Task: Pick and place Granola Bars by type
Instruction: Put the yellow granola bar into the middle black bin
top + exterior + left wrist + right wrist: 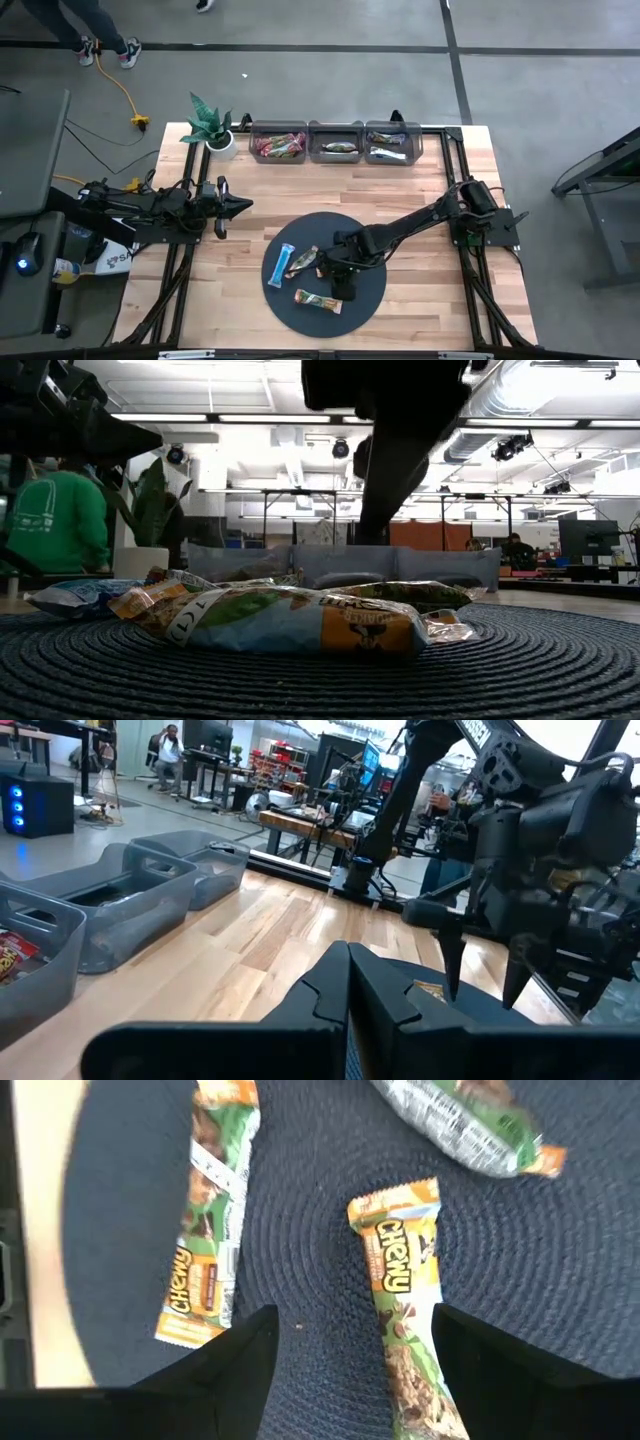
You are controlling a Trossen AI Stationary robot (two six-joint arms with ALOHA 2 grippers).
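The right pincer (350,1342) hangs with fingers apart over a green "Chewy" granola bar (405,1320) on the dark round mat (370,300); a second "Chewy" bar (205,1250) lies nearby. The left pincer (238,205) waits closed, left of the mat.

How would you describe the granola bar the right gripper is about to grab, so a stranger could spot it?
Find the large dark round woven mat in the middle of the wooden table. The open right gripper hangs over it, and the green-and-orange Chewy bar lies between its fingers. Its two green neighbours lie outside the fingers, and the other bar there is light blue.
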